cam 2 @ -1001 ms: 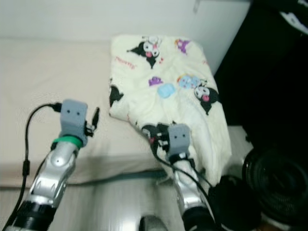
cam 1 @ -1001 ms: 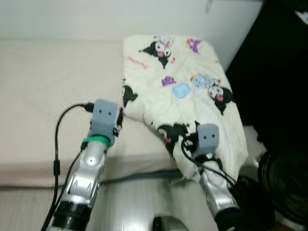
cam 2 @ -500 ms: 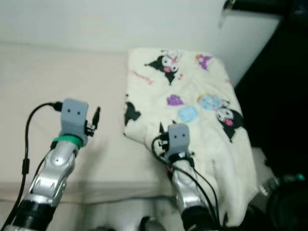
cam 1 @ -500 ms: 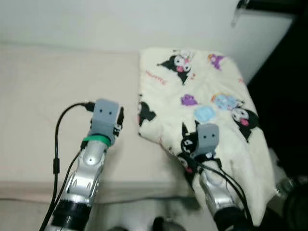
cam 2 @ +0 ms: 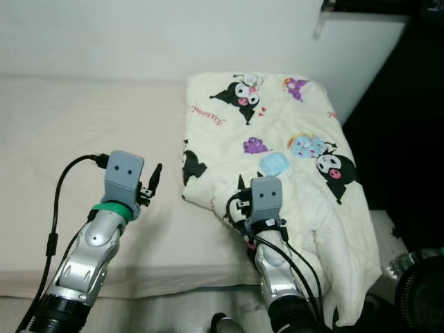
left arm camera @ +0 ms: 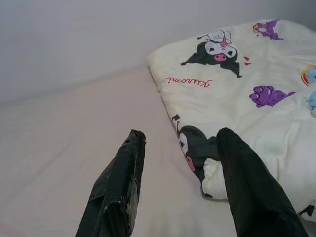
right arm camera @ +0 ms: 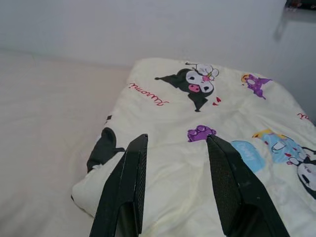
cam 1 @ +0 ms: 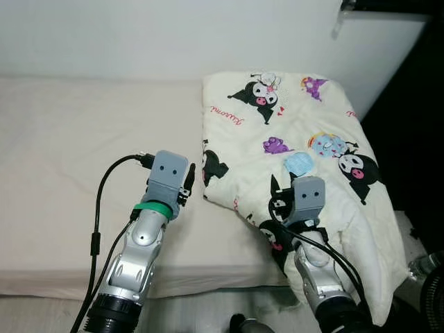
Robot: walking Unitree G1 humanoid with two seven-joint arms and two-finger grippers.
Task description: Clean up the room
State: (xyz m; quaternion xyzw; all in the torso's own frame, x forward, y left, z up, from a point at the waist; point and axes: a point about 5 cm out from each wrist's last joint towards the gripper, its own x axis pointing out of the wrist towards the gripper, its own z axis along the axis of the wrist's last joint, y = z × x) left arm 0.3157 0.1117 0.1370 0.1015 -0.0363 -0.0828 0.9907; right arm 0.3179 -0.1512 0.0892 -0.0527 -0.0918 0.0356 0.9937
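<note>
On one beige bed — one cartoon-print blanket, left gripper and right gripper, fingers spread, empty

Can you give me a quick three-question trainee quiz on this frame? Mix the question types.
1. True or false: the left hand is clamped on the quilt.
2. Multiple choice: where does the cartoon-print quilt lie on the bed? A) at the robot's left end B) at the robot's right end, one edge hanging over the front C) on the floor
3. Fill in: the right hand hovers over the ____, fingers open.

Key
1. False: its fingers are open, above the bare sheet beside the quilt's corner.
2. B
3. quilt
</note>
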